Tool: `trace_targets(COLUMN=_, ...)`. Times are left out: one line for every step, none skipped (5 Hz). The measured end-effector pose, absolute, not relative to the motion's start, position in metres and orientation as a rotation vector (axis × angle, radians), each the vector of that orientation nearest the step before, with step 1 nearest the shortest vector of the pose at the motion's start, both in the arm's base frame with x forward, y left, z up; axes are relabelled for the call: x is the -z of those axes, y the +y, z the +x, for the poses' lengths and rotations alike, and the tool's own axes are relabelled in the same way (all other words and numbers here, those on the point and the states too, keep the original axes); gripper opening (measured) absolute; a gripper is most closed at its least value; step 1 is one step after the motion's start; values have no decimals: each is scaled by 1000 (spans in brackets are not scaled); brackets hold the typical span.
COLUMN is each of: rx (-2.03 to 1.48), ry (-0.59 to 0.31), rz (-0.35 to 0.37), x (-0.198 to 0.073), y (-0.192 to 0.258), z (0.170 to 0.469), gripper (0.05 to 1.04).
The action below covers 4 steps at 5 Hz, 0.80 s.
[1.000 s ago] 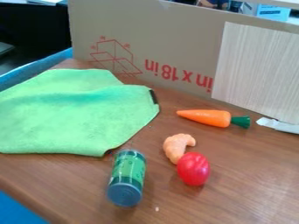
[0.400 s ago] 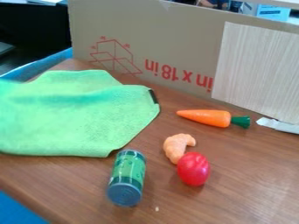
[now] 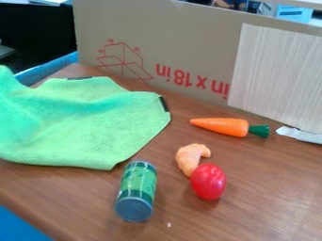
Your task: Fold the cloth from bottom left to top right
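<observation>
Brown wood bench (image 3: 264,202), edge slanting down at btm L. Cardboard panel (image 3: 189,42) along back; pale striped board (image 3: 277,70) on its R. Green cloth (image 3: 94,127) on L, L side raised + rumpled, btm R corner just beside green can (image 3: 137,188). Bench strip btwn cloth's R edge & orange toy carrot (image 3: 223,126). Red toy veg (image 3: 208,181) nr front, against toy croissant (image 3: 189,159). Can't tell gripper state.

Bright green fabric cloth (image 3: 94,122), its left side cut off by the left edge. Well right of the cloth, a pale, finely striped flat panel (image 3: 277,75) and a thin white strip (image 3: 303,135) run past the right edge. Beyond the cloth, upright brown cardboard (image 3: 189,37) partly hides a blue-and-white box (image 3: 294,13).
</observation>
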<state>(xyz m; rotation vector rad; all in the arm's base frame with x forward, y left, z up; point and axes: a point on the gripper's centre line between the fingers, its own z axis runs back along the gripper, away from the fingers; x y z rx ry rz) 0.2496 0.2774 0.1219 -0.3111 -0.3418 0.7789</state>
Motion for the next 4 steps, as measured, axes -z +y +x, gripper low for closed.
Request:
trace_targets(rx=-773, ry=-318, rz=-296, x=-128, y=248, z=281, gripper=54)
trace_targets(rx=-767, ry=-287, rz=-256, x=-125, y=217, z=311, gripper=54)
trace_targets(rx=-731, ry=-250, rz=-238, x=-122, y=182, z=340, gripper=54)
trace_targets(rx=-691, ry=-238, rz=-218, x=-117, y=153, z=364, gripper=54)
